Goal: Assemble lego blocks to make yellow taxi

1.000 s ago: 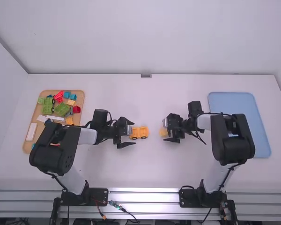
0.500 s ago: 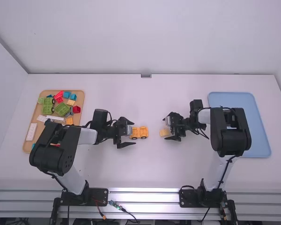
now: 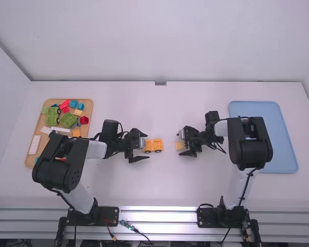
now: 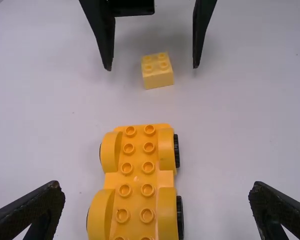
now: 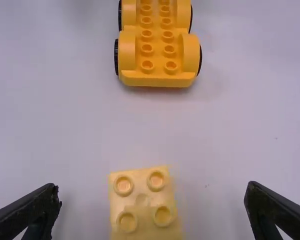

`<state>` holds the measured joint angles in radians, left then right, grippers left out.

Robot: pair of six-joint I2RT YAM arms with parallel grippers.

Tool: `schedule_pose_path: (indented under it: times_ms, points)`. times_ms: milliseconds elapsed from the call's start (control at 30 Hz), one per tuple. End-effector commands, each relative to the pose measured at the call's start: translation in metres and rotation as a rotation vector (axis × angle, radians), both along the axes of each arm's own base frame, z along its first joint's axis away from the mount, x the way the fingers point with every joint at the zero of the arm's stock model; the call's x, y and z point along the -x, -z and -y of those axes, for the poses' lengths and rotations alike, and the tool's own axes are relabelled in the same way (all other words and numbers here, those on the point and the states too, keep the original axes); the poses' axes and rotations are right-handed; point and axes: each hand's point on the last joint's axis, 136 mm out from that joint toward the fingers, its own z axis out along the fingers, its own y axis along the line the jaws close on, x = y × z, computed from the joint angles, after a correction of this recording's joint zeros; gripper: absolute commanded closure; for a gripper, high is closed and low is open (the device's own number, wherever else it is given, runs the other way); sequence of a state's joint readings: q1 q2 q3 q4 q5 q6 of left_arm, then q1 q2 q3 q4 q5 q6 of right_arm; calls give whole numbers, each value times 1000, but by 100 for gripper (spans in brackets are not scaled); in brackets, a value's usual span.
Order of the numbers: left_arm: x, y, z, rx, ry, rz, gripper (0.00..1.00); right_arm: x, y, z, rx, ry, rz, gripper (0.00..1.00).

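Wheeled base (image 4: 137, 172) sitting bare, yellow block (image 5: 145, 220) lying unattached; stacking pending. Left gripper (image 4: 156, 186), right gripper (image 5: 152, 185) standing spread, pinching nothing.

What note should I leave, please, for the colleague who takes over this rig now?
Left gripper: open, nothing gripped, at the yellow wheeled base.
Right gripper: open, at the yellow four-stud block, not gripping it.
Places: base and block lie apart on the table between the arms; more blocks are in the wooden tray, far left.
Done: base stands on the table, its top studs bare.
Left: block not yet on the base; probably fit it, then build up the taxi.
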<state>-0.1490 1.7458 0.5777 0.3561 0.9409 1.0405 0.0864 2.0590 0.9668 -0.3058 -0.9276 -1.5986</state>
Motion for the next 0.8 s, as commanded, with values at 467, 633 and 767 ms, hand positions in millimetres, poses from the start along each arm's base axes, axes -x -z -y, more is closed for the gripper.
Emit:
schedule_pose_path:
  times_ms: [467, 633, 767]
  points:
    - [-3, -3, 2, 10, 7, 1, 1, -1, 5, 9, 18, 53, -67, 32]
    - [-3, -3, 2, 11, 7, 0, 1, -1, 4, 12, 12, 66, -78, 38]
    - [-3, -3, 2, 10, 7, 1, 1, 3, 4, 10, 14, 44, -77, 39]
